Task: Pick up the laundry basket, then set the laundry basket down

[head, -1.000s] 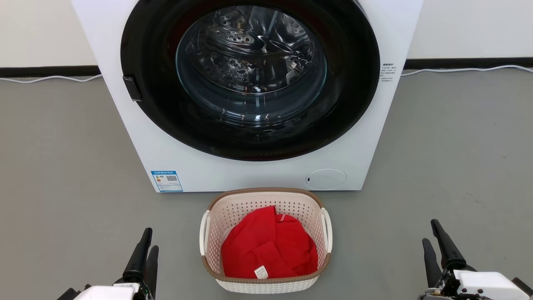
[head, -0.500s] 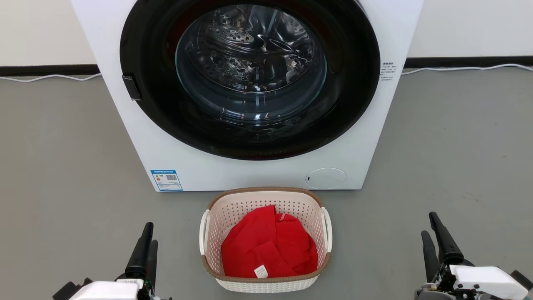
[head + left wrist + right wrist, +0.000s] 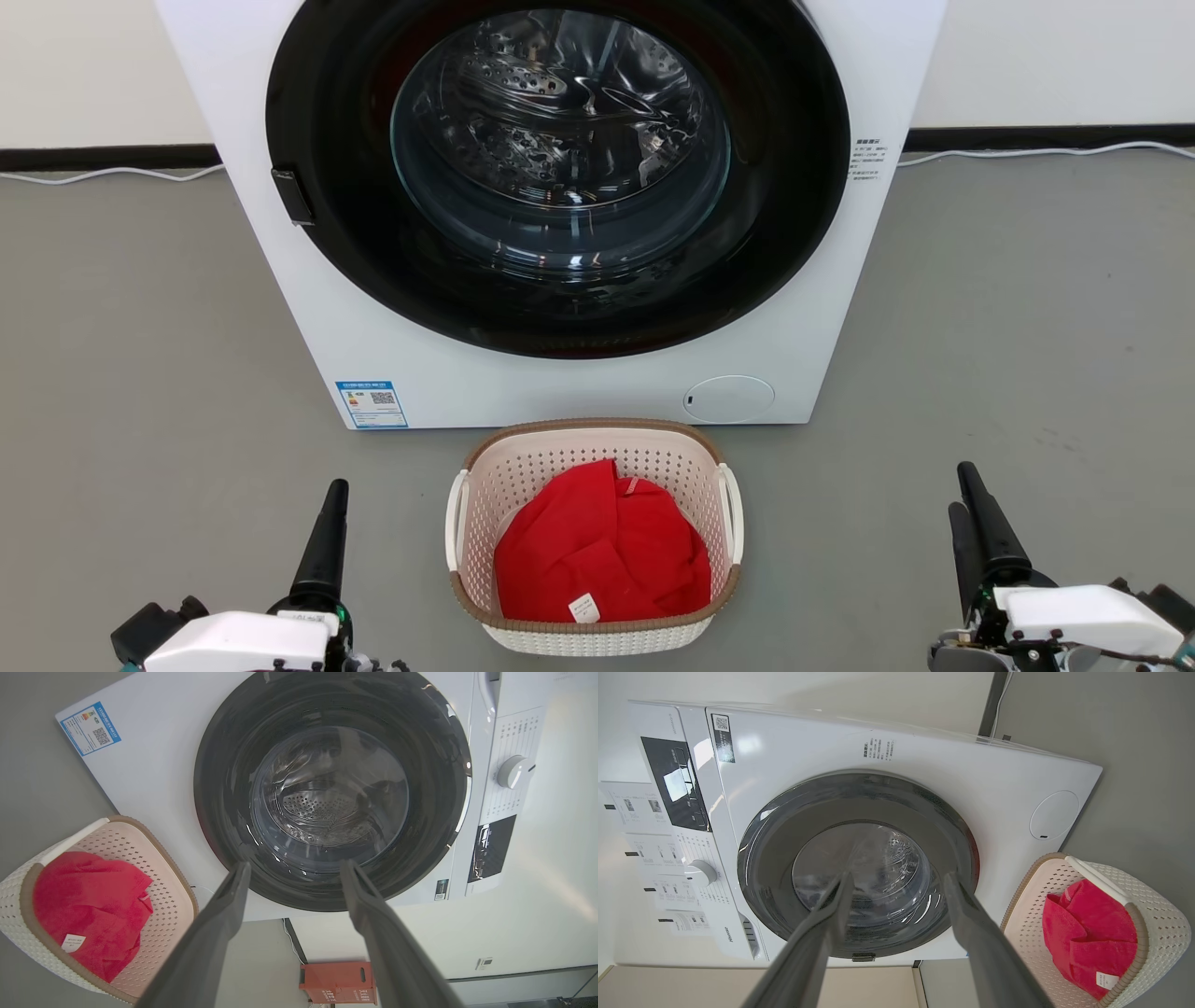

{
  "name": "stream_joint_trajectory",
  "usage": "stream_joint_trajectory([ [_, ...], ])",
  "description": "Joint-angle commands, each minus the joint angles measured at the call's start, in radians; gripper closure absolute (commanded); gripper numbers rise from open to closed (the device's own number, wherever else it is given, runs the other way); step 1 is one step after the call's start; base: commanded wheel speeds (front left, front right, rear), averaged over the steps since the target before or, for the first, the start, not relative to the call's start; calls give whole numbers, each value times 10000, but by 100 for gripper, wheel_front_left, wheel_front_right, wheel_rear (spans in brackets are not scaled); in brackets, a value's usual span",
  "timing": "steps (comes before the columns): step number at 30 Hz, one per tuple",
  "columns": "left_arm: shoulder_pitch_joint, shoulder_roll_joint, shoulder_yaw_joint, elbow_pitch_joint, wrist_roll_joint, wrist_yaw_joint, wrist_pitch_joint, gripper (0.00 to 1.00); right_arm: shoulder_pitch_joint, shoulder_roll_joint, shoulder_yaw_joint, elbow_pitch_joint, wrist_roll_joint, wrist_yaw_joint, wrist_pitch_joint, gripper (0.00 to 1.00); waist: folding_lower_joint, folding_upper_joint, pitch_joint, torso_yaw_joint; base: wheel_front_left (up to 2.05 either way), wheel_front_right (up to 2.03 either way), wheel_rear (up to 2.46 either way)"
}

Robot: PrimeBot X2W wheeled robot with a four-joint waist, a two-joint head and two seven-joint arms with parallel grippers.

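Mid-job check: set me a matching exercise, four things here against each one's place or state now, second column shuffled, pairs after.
1. cream-white perforated plastic laundry basket with brown woven-look rim
2. crumpled red cloth with white tag
3. white front-loading washing machine
4. left end effector

A. open, empty, left of the basket
B. standing behind the basket
C. on the grey floor, before the machine
D. inside the basket

Pairs: 1-C, 2-D, 3-B, 4-A

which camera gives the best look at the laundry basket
The head view: the whole laundry basket shows from above, full rim and both side handles. The left wrist view has it at the lower left, cut by the frame edge; the right wrist view at the lower right, also cut.
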Motion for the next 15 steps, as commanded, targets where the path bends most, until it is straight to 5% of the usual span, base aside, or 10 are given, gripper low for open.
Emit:
stream_joint_trajectory([
  [1, -559, 84, 60, -341, 243, -36, -109, 0, -494, -168, 124, -366, -210, 33, -130, 0, -1, 0, -1, -2, 0, 0, 0],
  [15, -648, 108, 35, -623, 2805, -43, -520, 0, -611, -341, 562, -545, -2301, 42, -538, 0, -1, 0, -6, -42, 0, 0, 0],
])
